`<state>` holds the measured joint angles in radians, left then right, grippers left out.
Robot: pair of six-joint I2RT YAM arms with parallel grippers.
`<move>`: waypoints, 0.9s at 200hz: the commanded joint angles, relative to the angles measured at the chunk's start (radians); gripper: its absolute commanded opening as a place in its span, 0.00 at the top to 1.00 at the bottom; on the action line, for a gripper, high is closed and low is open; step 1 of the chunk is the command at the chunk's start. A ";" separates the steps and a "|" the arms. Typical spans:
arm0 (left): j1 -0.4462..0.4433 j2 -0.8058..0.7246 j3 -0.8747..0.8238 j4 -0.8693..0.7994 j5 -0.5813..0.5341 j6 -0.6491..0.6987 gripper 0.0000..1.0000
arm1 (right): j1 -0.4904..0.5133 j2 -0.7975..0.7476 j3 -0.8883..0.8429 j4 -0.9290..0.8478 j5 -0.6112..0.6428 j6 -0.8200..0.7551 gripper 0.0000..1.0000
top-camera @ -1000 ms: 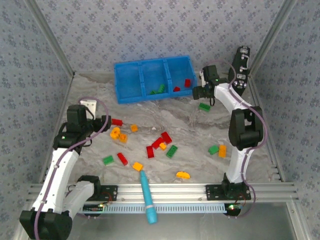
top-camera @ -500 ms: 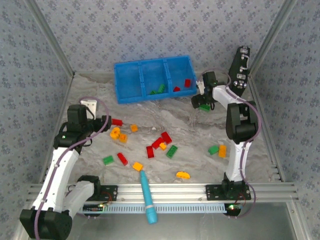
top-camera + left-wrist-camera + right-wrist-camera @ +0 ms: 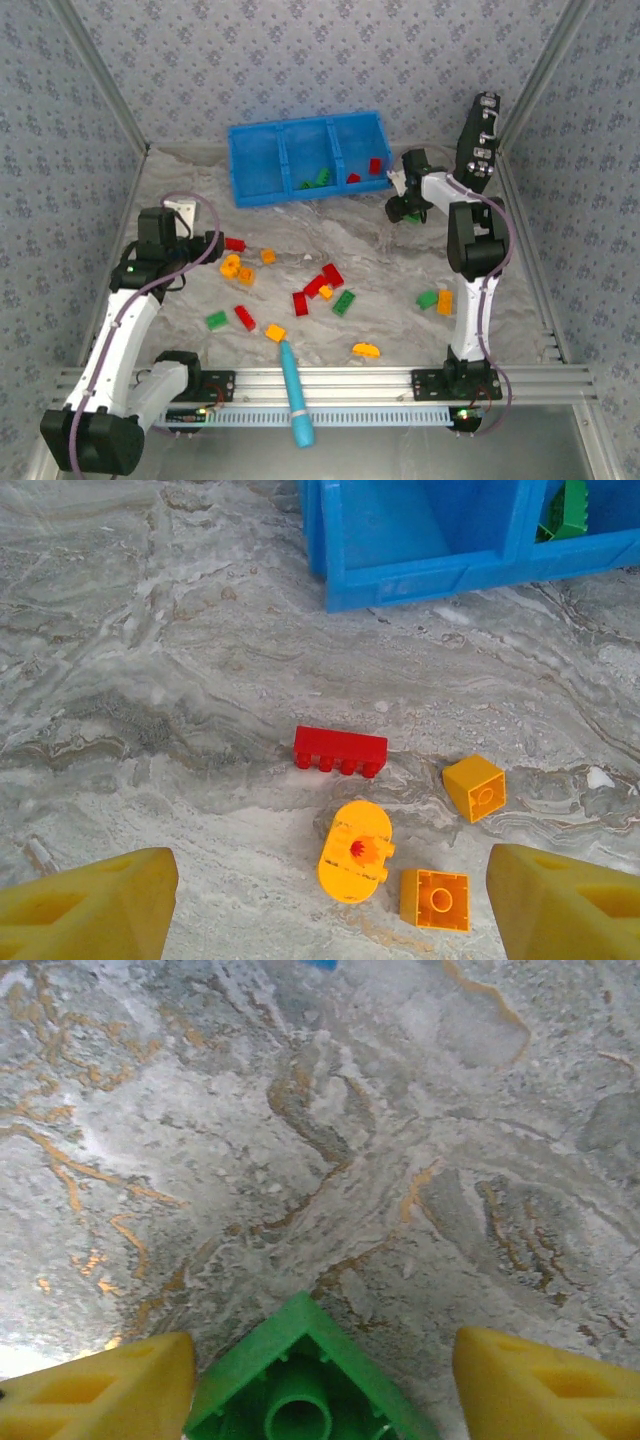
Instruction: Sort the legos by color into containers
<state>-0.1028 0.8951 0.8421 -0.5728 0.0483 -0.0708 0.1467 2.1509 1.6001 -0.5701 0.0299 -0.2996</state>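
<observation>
Top external view, starting at the left: the left claw [image 3: 207, 243] hangs high over the marbled worktop [image 3: 380, 250]. In the left wrist view its yellow fingers [image 3: 90, 910] stand wide apart with nothing clamped between them. Just ahead of it lies a long red brick [image 3: 234, 243], and the left wrist view shows a rounded orange piece [image 3: 353, 852], a square orange brick [image 3: 435, 898] and a tilted orange cube [image 3: 475, 787] nearer the claw than that brick. Further right, loose legos are scattered over the middle of the worktop. There is a front green brick [image 3: 216, 320] near the left arm, a red cluster [image 3: 318, 287] in the centre, an orange half-round piece [image 3: 366, 349] toward the front, and a green-and-orange pair [image 3: 436, 300] lying side by side. A teal stick [image 3: 295, 395] lies across the front rail. At the back sits the blue tray [image 3: 258, 165] with its three compartments in a row; the middle one holds green bricks [image 3: 318, 180] and the right one holds red bricks [image 3: 375, 166]. Just right of the tray, the right claw [image 3: 405, 205] is down at the worktop over a lone green brick [image 3: 300, 1400]. In the right wrist view this brick lies between the parted fingers, close against one and with a gap at the other, so it is not clamped. An upright black case [image 3: 480, 135] stands at the far right.
</observation>
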 commanded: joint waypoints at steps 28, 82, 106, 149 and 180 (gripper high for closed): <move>0.004 0.025 0.006 0.020 -0.007 0.012 0.19 | -0.002 0.040 0.000 -0.075 0.105 -0.013 0.46; 0.003 0.093 0.035 0.022 -0.004 0.020 0.19 | 0.014 -0.001 -0.035 -0.101 0.113 0.028 0.57; 0.003 0.106 0.038 0.025 -0.004 0.023 0.19 | 0.031 -0.011 -0.020 -0.121 0.125 0.047 0.59; 0.005 0.105 0.032 0.026 -0.002 0.029 0.19 | 0.068 -0.038 0.081 -0.197 0.099 0.096 0.64; 0.006 0.102 0.028 0.026 0.001 0.030 0.18 | 0.103 -0.056 0.207 -0.227 0.045 0.140 0.65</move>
<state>-0.1028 1.0035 0.8425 -0.5709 0.0479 -0.0597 0.2184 2.1506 1.6947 -0.7353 0.1085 -0.2134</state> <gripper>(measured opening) 0.813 0.352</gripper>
